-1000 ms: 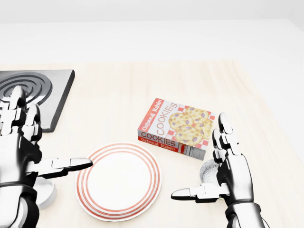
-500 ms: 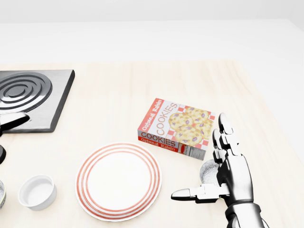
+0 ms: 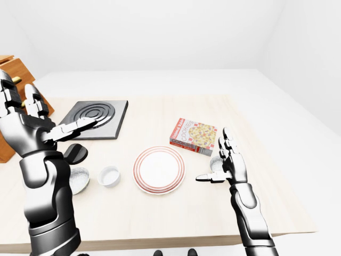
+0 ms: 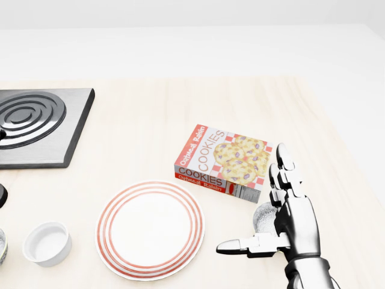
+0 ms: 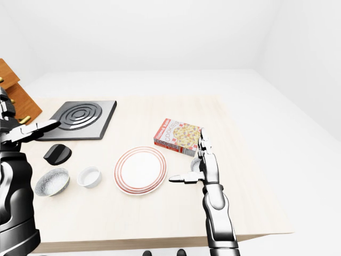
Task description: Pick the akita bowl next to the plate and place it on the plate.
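While the plate (image 4: 150, 229) and small white ramekin (image 4: 47, 242) are seen empty on the desk (image 4: 150, 126), the akita bowl (image 4: 263, 217) is half hidden just behind the spread fingers (image 4: 286, 158) of the right hand (image 4: 283, 223), and the raised, spread left hand (image 3: 32, 125) is shown only by the eye views.

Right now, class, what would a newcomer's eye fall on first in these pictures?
The bright cookie box lying flat right of centre, then the red-ringed plate below it to the left. The right hand stands open beside the plate, half hiding a speckled bowl.
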